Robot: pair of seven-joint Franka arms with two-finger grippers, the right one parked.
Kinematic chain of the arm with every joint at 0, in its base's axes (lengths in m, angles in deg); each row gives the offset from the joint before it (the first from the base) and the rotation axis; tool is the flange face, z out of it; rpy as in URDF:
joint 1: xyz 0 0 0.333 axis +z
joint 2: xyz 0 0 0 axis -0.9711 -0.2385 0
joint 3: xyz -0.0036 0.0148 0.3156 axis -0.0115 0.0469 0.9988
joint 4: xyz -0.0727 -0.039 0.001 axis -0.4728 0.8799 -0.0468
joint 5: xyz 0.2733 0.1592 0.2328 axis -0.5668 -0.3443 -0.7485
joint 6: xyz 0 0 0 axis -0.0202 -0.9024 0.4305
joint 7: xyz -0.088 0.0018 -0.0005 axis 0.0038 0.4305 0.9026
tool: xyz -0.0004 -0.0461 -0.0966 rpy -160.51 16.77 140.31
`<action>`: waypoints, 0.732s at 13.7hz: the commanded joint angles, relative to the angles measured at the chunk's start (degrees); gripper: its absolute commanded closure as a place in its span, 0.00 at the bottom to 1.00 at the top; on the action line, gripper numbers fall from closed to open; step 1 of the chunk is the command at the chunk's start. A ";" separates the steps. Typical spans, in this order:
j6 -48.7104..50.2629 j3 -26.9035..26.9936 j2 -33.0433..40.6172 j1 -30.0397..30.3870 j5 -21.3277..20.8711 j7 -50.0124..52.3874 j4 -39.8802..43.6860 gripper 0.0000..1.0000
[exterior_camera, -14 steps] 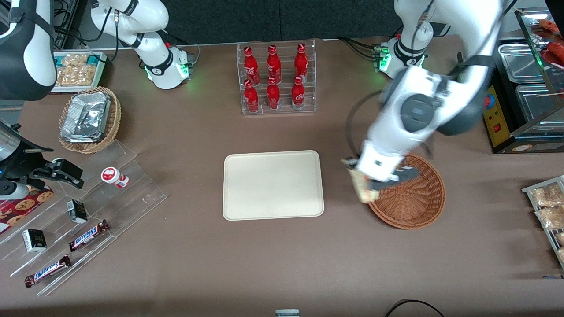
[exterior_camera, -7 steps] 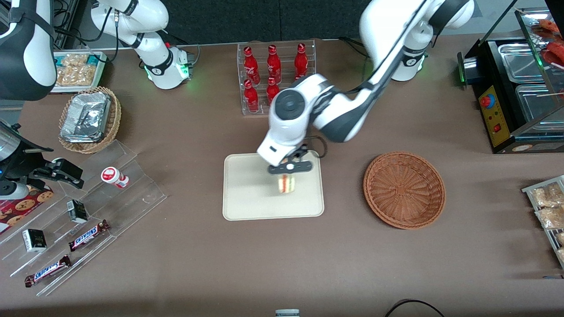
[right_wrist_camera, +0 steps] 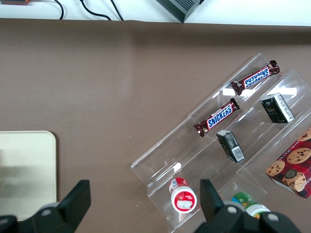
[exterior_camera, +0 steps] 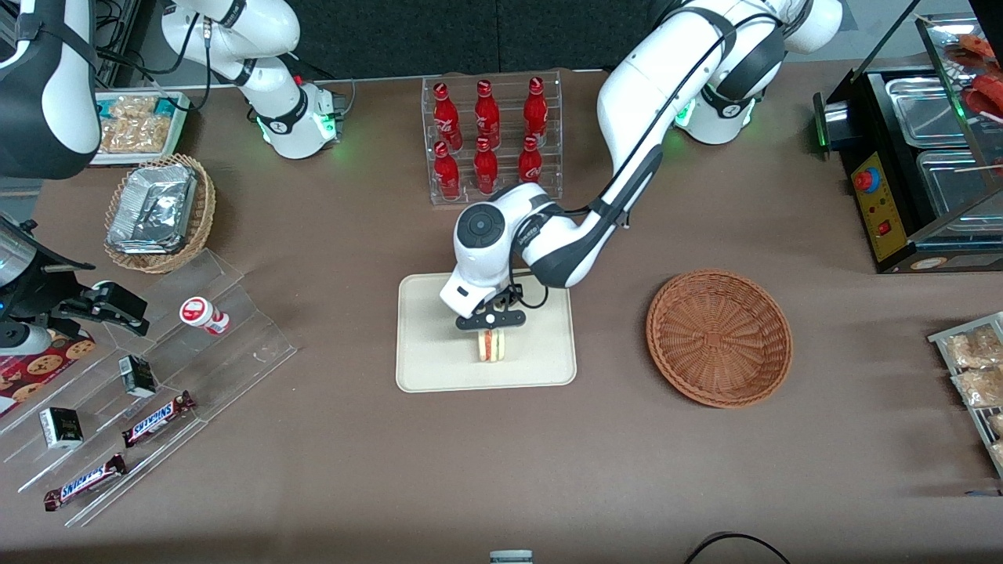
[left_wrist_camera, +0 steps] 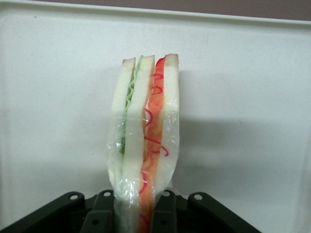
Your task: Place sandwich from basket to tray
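Note:
The sandwich is a clear-wrapped wedge of white bread with red and green filling. My left gripper is shut on it and holds it low over the cream tray, near the tray's middle. I cannot tell whether it touches the tray. In the left wrist view the sandwich stands on edge between the black fingers, with the tray close beneath. The reddish-brown wicker basket is empty and lies beside the tray, toward the working arm's end of the table.
A clear rack of red bottles stands farther from the front camera than the tray. Acrylic stepped shelves with snack bars and a tan basket of foil trays lie toward the parked arm's end. Bagged snacks sit at the working arm's end.
My gripper carried the sandwich from the basket's rim across to the tray, then came lower over the tray's middle. The basket is now empty.

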 commanded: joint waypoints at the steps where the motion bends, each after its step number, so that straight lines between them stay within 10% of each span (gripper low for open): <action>1: 0.30 0.52 -1.30 -0.79 -1.21 1.67 2.93 0.80; 4: 1.70 0.35 0.28 -0.09 -0.24 2.02 4.42 0.01; 10: 11.34 0.09 9.41 4.64 5.20 0.10 4.07 0.00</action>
